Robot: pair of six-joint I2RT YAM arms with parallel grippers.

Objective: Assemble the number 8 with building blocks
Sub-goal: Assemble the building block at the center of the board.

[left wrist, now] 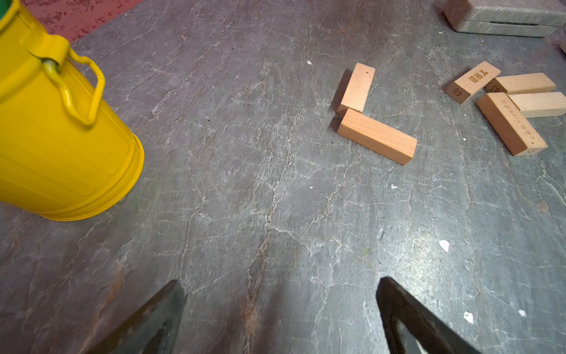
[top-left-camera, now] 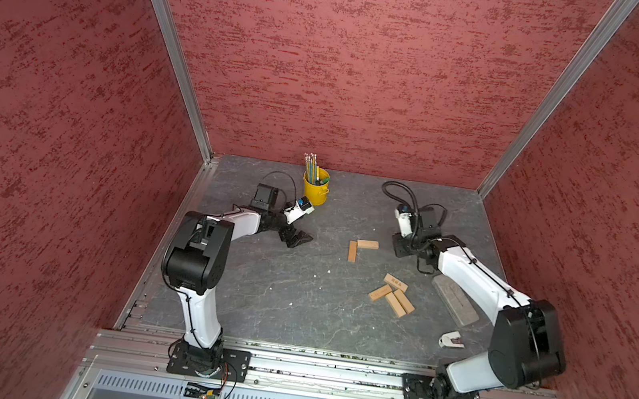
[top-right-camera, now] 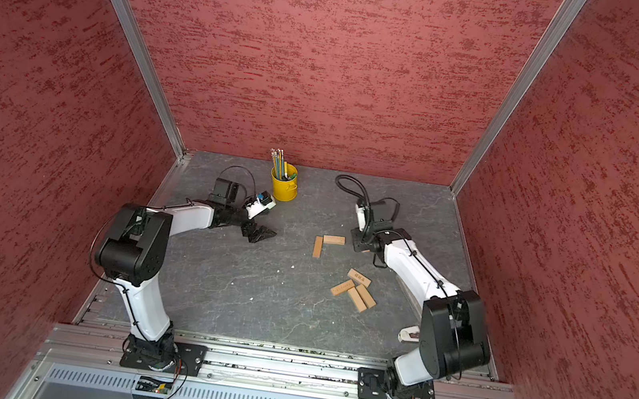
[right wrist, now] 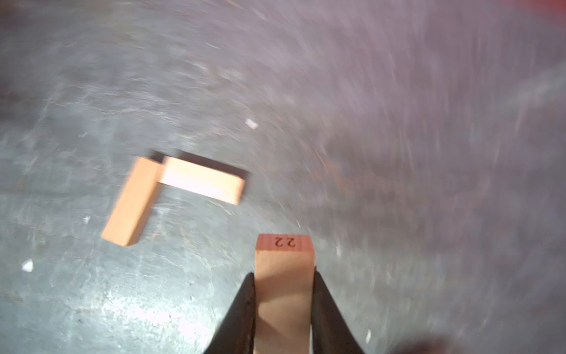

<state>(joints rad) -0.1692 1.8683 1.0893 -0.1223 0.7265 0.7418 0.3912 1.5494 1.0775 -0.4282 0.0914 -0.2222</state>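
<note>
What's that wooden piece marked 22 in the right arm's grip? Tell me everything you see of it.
The block is a small light-tan rectangular plank, seemingly wood, with a dark "22" on its end face. The right gripper is shut on it: black fingers press its two long sides, the numbered end sticking out past them. It is over the grey table, apart from the two blocks laid in an L; whether it touches the table is unclear.

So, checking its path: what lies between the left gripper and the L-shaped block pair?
Left wrist view: only bare tabletop, few white specks, between left gripper and block pair.
</note>
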